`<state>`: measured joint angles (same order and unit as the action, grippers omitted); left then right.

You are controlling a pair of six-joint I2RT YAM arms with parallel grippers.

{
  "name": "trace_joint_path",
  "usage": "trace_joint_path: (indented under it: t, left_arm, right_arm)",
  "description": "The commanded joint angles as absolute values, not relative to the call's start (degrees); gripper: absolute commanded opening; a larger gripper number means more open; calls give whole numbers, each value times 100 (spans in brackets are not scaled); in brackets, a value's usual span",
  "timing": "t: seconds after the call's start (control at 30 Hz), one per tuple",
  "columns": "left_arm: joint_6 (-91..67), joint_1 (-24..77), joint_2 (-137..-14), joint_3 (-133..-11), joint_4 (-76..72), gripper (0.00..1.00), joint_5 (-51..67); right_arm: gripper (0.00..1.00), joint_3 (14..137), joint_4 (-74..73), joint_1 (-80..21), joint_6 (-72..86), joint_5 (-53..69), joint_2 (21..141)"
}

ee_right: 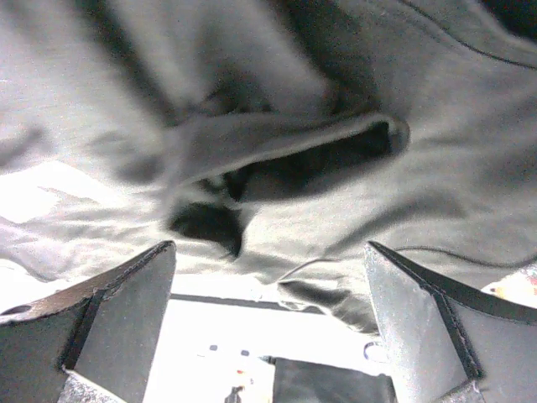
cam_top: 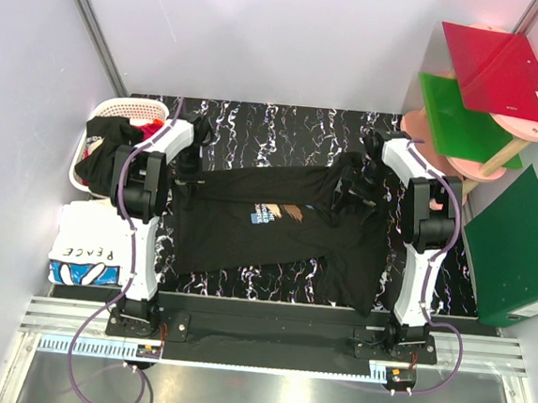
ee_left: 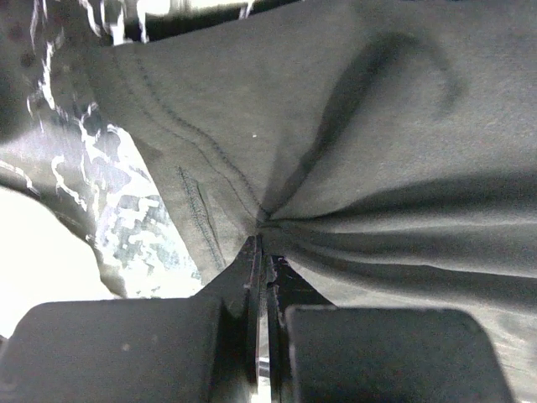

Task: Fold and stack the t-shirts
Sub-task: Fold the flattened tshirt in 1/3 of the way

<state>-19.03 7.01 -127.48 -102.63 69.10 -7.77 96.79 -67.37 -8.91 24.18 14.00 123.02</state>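
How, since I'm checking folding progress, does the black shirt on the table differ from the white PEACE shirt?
The black shirt lies partly folded on the table; the white shirt sits folded beside the left arm. The left hand pinches the black shirt; nothing holds the white shirt. The black shirt has a small chest print; the white shirt, large lettering. Both are t-shirts.

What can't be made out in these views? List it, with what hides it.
- Top view: the chest print on the black t-shirt is too small to read.
- Top view: the left arm covers part of the basket and the PEACE shirt.
- Right wrist view: cloth is blurred; which part lies below the open right gripper is unclear.
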Motion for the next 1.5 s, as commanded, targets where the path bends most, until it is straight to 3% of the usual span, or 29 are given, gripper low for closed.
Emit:
trace_joint_path:
  t: [0.0, 0.03, 0.07, 0.1, 0.13, 0.17, 0.23, 0.33, 0.5, 0.67, 0.73, 0.8, 0.87, 1.0, 1.33, 1.47]
  left_arm:
    - [-1907, 765, -12314, -9898, 7075, 2, -1186]
    - [-1942, 773, -12296, -9818, 7066, 8, -1239]
    - [-1977, 773, -12287, -9739, 7066, 22, -1248]
    - [-2065, 782, -12226, -9616, 7058, 66, -1318]
    - [-2109, 791, -12191, -9572, 7066, 88, -1353]
    - [-2144, 800, -12130, -9536, 7049, 99, -1397]
    - [-2206, 835, -11901, -9501, 7005, 99, -1459]
    - [-2241, 888, -11515, -9580, 6926, 99, -1485]
    - [-2337, 932, -11127, -9808, 6794, 99, -1398]
    - [-2426, 940, -11520, -10229, 6680, 99, -1099]
    - [-2382, 949, -11732, -10414, 6680, 91, -932]
    - [-2303, 975, -12031, -10695, 6688, 52, -774]
    - [-2285, 984, -12224, -10897, 6750, 2, -730]
    - [-2171, 984, -12410, -11021, 6855, 0, -581]
    - [-2162, 984, -13622, -12004, 7646, 0, -695]
    - [-2328, 993, -13895, -12085, 7629, 0, -536]
  right_arm:
    - [100, 10274, -6890, -932, 2312, 1239, 11777]
    - [100, 10361, -6908, -932, 2312, 1222, 11786]
    - [100, 10519, -6899, -932, 2268, 1239, 11777]
    - [100, 10608, -6882, -932, 2233, 1265, 11777]
    - [100, 10704, -6864, -932, 2198, 1292, 11786]
    - [100, 10879, -6829, -932, 2128, 1362, 11795]
    - [97, 11047, -6750, -932, 2092, 1476, 11900]
    - [85, 11092, -6470, -932, 2144, 1748, 12067]
    - [2, 10855, -5785, -932, 2241, 1837, 12295]
    - [0, 11170, -5634, -940, 2224, 1434, 12980]
    - [0, 11363, -5607, -940, 2189, 1267, 13183]
    - [0, 11478, -5590, -940, 2162, 976, 13446]
    - [0, 11732, -5590, -932, 2171, 705, 13735]
    - [0, 12233, -5607, -949, 2215, 186, 14088]
    - [0, 14842, -6231, -976, 2478, -966, 15476]
    - [0, 15222, -6214, -976, 2557, -756, 15601]
